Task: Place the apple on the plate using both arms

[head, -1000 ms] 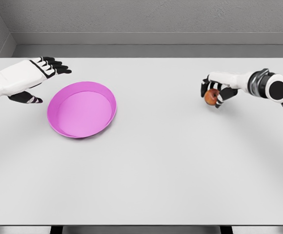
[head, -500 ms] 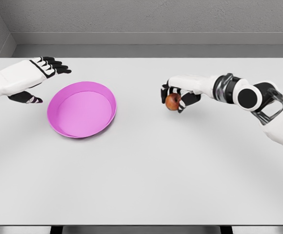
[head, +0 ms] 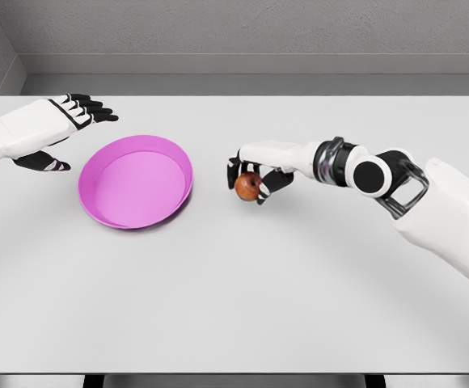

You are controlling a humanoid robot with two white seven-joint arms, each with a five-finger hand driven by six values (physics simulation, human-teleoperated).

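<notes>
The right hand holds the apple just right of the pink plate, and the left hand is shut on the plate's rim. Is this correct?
Not quite. In the head view the left hand is open beside the pink plate, not gripping its rim. The right hand does hold the apple just right of the plate.

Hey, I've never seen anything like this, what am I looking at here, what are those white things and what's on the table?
This is a computer-simulated scene, seen from a camera on a humanoid robot's head, looking down at a pale grey table. The white shapes are its two arms, each ending in a five-finger hand. The right hand comes in from the right and grips a small red apple just right of the shallow round pink plate. The left hand sits beside the plate's far left side, fingers spread, holding nothing. The apple is not on the plate yet.
</notes>
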